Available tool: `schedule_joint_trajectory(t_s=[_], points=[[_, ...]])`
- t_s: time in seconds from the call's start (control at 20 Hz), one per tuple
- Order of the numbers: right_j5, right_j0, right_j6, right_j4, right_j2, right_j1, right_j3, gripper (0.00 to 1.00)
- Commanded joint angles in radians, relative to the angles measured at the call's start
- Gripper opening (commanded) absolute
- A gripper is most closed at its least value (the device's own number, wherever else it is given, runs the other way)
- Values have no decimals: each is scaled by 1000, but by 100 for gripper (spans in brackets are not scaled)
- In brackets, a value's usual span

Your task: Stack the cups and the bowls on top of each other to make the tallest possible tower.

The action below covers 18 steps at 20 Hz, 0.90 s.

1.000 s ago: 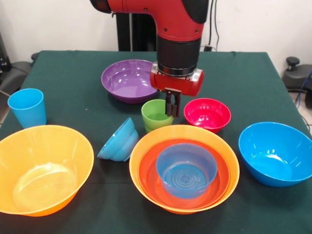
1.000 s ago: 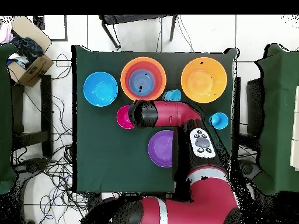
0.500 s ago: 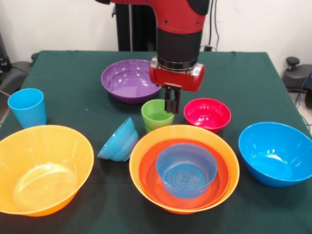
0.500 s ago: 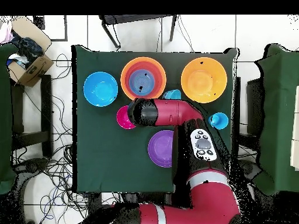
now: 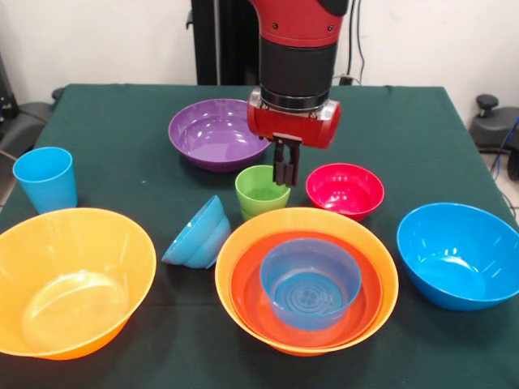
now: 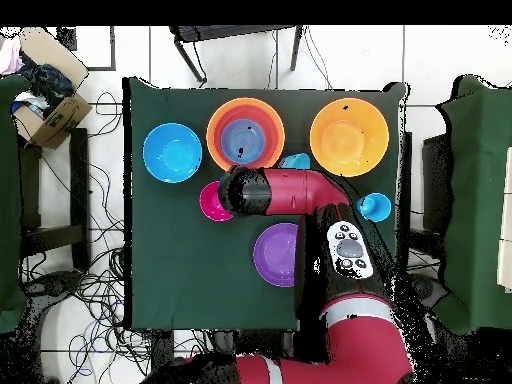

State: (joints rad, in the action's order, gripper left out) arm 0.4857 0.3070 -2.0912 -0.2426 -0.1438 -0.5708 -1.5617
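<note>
The pincer (image 5: 285, 172) hangs clenched and empty just above the far right rim of the lime green cup (image 5: 261, 193), which stands on the desk (image 5: 113, 113) beside the pink-red bowl (image 5: 345, 190).

White wall (image 5: 97, 40) across the top, green-clothed table (image 6: 180, 260) on pale tiles — cardboard box (image 6: 45, 95) upper left, tangled cables (image 6: 80, 290) lower left.

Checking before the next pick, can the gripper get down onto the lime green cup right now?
Probably yes. The gripper hangs just above the lime green cup, at its rim, nothing lies between, and the pink-red bowl beside it stands apart.
</note>
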Motion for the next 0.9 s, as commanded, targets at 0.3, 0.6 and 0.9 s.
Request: schedule_joint_trajectory(t_s=[0.3,0.6,0.9], points=[[27,-11,81,-79,-57,51,9,100],[33,-2,104,-89,-64,57,2,100],[28,3,81,-83,-50,72,-21,100]])
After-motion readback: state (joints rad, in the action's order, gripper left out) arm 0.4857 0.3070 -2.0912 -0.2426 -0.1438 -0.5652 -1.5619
